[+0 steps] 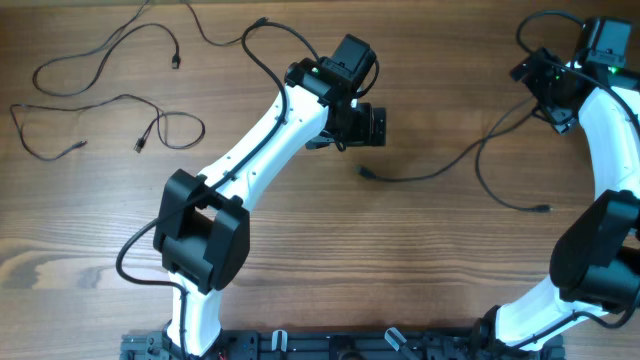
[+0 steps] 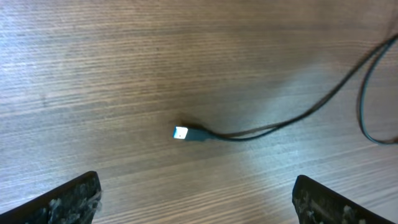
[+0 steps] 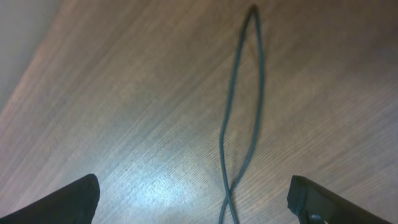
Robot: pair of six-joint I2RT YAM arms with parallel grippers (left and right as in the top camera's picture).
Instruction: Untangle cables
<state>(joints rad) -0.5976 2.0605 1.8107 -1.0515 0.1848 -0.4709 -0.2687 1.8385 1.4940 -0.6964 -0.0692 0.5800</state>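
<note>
The left gripper (image 2: 196, 194) hangs with jaws wide apart, seemingly lined up to take the plug (image 2: 181, 132). The plug lies on the table (image 2: 93, 74) just ahead of the fingers and between them. The right gripper (image 3: 193, 198), likewise spread, hovers over a crossed loop of cable (image 3: 225, 143). Farther off, two more cables (image 1: 100, 105) lie at the table's far left.

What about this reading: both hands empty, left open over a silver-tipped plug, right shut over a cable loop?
Wrong on the right hand: the right wrist view shows it wide open, the cable loop lying on the table below. The left hand is open and empty over the silver-tipped plug.
</note>
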